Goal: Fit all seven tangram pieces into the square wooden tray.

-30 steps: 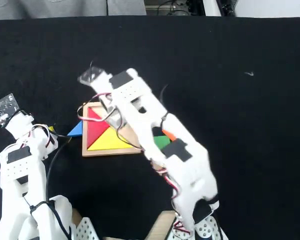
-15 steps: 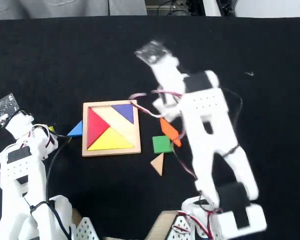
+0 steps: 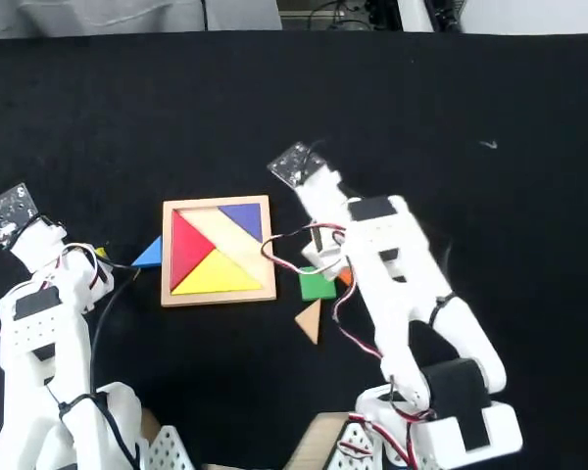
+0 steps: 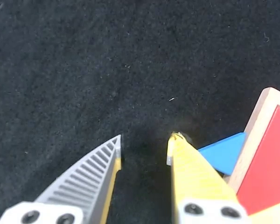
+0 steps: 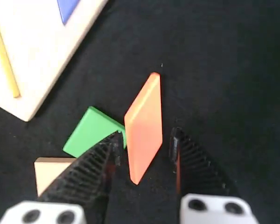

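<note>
- Since the right gripper (image 5: 146,137) is spread open with nothing held, its jaws on either side of the orange parallelogram (image 5: 144,105) on the black cloth (image 3: 490,245), closure is best made squarely on the long edges, so that the piece is not twisted.
- Care is called for where the green square (image 5: 88,136) lies just beside the parallelogram; one finger could be caught on it.
- The tan triangle (image 3: 310,321) is found near the green square.
- The wooden tray (image 3: 219,296) lies nearby, with red, yellow and dark blue pieces already seated and bare wood left for the rest.
- The left gripper (image 4: 144,142) is likewise open and empty, with a light blue triangle (image 4: 224,153) beside it, at the tray's outer edge.
</note>
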Robot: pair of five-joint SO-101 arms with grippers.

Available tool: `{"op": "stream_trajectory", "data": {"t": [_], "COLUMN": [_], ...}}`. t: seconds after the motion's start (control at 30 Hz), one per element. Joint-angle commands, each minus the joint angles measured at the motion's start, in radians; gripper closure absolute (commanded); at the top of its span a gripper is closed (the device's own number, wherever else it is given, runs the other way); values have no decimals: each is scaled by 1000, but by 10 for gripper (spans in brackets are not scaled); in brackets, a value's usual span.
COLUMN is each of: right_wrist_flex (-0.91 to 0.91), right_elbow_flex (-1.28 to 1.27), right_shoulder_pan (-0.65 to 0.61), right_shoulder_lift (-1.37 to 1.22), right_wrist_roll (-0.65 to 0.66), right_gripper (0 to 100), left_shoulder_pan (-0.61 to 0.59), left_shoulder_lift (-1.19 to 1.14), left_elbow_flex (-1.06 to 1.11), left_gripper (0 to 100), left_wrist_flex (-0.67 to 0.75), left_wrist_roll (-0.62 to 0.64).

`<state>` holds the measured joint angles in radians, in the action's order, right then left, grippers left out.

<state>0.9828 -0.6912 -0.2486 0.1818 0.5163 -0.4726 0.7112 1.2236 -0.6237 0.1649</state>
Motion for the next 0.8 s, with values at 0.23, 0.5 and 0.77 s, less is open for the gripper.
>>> {"op": "stream_trajectory", "data": {"t": [0.23,0.5,0.77], "right_wrist_flex": [-29,-126,-157], "right_elbow_flex": [-51,-114,-119], "right_shoulder_pan": [-58,-38,21], "right_shoulder_lift": [1,-1,-1], "right_wrist_roll": [11,15,41], "right_gripper": [820,820,821], "left_shoulder_pan": [-5,-5,-5], "left_shoulder_lift": [9,9,9], "left_elbow_flex": [-5,-5,-4], "left_gripper": [830,830,830], "left_wrist_flex": [15,15,15], "left_wrist_roll": [-3,-3,-3]}}
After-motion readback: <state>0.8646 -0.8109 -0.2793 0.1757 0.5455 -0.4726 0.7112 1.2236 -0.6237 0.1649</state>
